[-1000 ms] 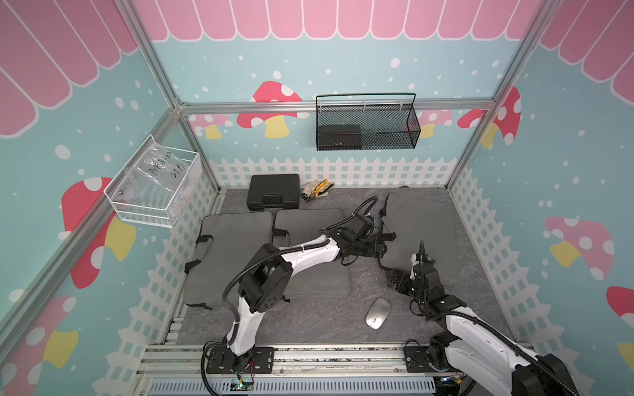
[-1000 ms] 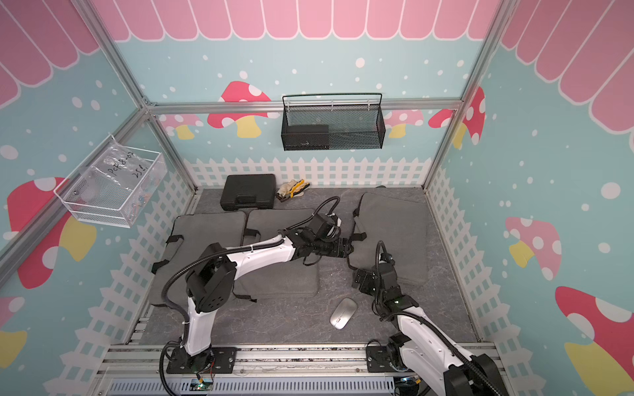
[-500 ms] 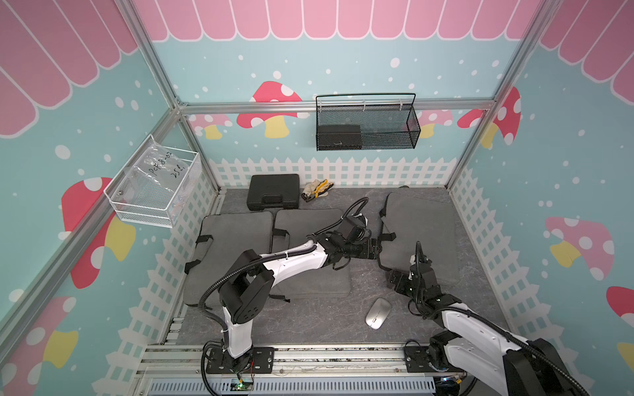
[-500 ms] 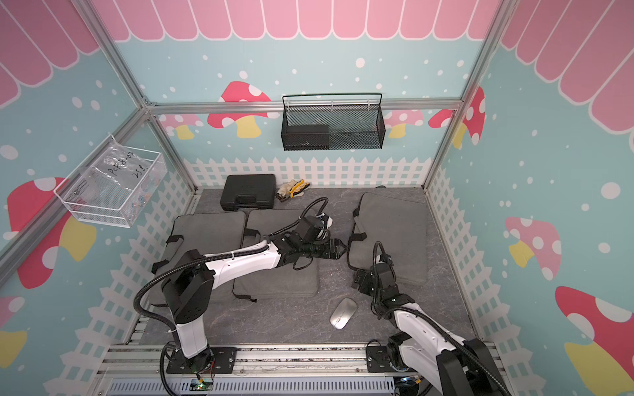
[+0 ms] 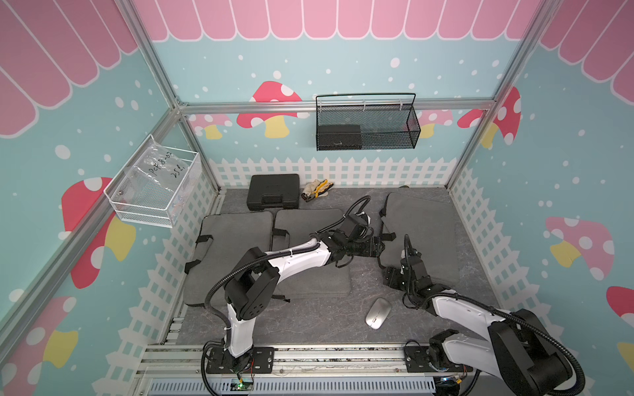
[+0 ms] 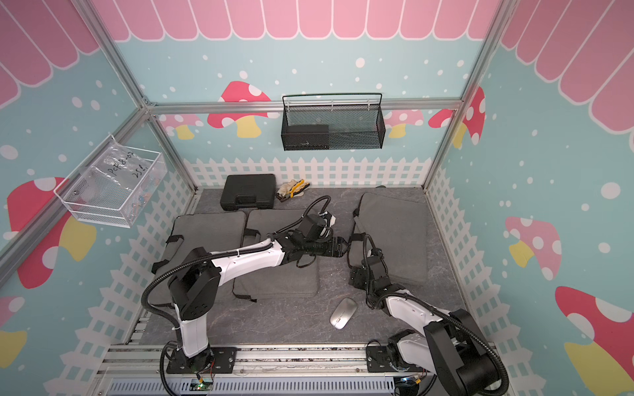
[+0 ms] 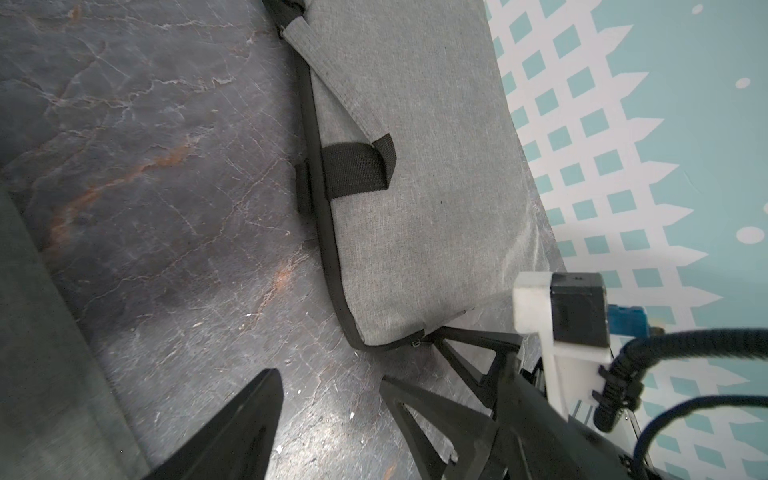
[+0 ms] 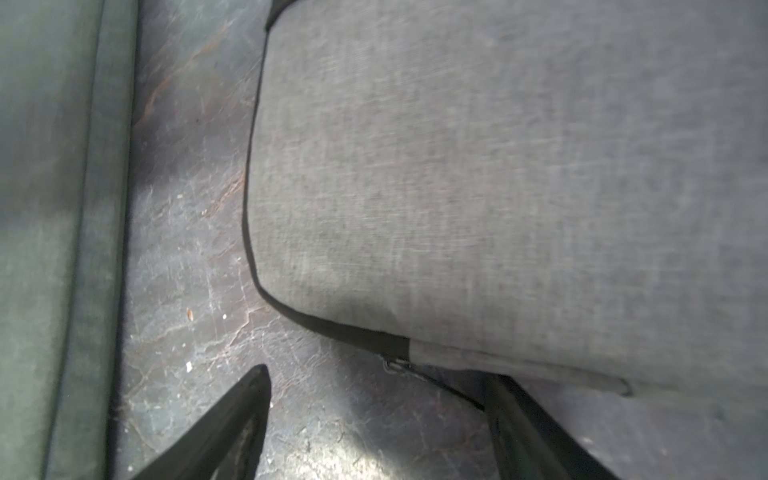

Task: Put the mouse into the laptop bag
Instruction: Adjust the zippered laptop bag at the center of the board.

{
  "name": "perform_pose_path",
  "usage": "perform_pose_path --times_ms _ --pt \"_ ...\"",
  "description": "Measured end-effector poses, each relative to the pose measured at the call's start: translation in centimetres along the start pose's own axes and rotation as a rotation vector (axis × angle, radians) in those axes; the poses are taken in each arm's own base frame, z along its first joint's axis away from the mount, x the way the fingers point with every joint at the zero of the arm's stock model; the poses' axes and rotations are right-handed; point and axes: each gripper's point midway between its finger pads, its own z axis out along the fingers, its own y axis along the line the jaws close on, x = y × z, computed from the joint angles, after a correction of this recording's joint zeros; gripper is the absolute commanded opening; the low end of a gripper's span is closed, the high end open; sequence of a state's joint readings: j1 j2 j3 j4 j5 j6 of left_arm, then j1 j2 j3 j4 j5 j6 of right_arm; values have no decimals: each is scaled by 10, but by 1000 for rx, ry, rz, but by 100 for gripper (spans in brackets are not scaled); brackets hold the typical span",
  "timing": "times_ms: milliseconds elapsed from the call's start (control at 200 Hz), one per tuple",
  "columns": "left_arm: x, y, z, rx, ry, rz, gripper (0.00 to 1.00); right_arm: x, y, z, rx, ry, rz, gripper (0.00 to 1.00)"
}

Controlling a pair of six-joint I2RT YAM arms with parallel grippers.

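Observation:
The silver mouse [image 5: 378, 313] [image 6: 343, 313] lies alone on the dark floor near the front. The right-hand grey laptop bag [image 5: 423, 236] [image 6: 394, 236] [image 7: 415, 166] [image 8: 498, 166] lies flat, with its zipper closed at the near corner. My right gripper [image 5: 391, 276] [image 8: 378, 378] is open at that corner. The zipper pull [image 8: 390, 365] sits between its fingers, and one finger [image 8: 503, 399] runs under the bag's edge. My left gripper [image 5: 379, 247] [image 7: 328, 378] is open and empty over the floor beside the bag's black handle [image 7: 357, 170].
Two more grey bags [image 5: 233, 253] [image 5: 308, 253] lie to the left, under the left arm. At the back are a black case [image 5: 272, 192] and gloves [image 5: 317, 189]. A black wire basket [image 5: 367, 123] and a white one [image 5: 154, 185] hang on the walls.
The left arm's elbow has swung left and lower while its gripper stays by the bag's handle. The right gripper has edged in to the bag's near corner. The mouse has not moved.

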State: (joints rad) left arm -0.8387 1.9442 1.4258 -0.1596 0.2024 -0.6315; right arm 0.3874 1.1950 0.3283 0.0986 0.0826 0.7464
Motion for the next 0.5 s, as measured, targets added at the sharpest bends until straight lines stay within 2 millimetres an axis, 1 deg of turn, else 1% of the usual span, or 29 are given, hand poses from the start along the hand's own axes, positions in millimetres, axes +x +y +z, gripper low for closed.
perform_pose_path --times_ms 250,495 --pt "1 2 1 -1 -3 0 84 6 -4 1 18 24 -9 30" --pt "17 16 -5 -11 -18 -19 81 10 -9 0 40 41 -9 10"
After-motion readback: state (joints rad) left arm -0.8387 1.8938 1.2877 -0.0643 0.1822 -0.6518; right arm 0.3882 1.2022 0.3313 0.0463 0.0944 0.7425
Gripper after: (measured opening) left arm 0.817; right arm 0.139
